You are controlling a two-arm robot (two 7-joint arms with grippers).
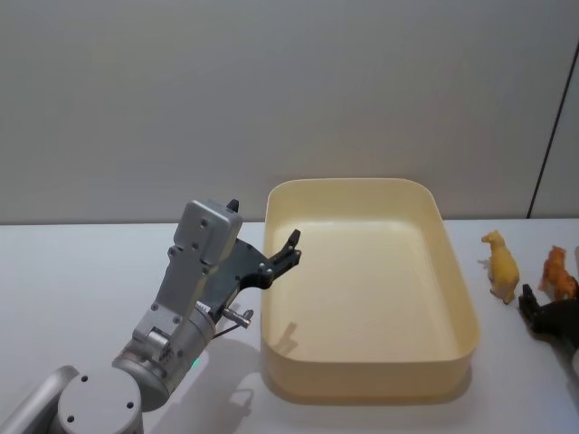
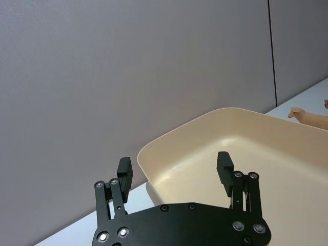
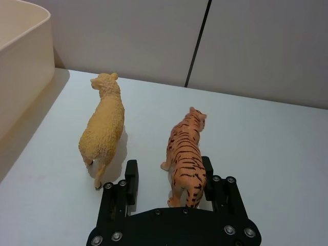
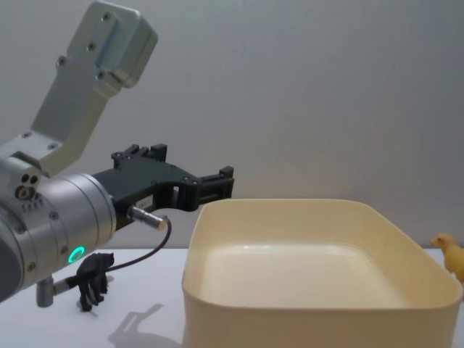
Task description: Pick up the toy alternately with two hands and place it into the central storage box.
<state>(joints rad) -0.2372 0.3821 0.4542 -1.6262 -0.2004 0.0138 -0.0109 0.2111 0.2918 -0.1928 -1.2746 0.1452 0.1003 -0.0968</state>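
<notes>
Head view: central storage box [image 1: 371, 384] sits centred on the counter [image 1: 72, 271], reachable by both arms, I'd judge. Left wrist view: left end effector [image 2: 174, 166] hangs spread wide, holding nothing, by the box's rim. Right wrist view: right end effector [image 3: 169, 176], also wide, straddles the tiger [image 3: 187, 148] beside the sheep [image 3: 102, 128], unclamped. Chest view: black figure [image 4: 94, 279] stands left.

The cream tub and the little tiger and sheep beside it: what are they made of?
The tub looks like moulded plastic: smooth, softly glossy walls, rounded corners. The tiger and sheep look like painted plastic or rubber, matte, with moulded fleece and painted stripes; which, I cannot tell.
</notes>
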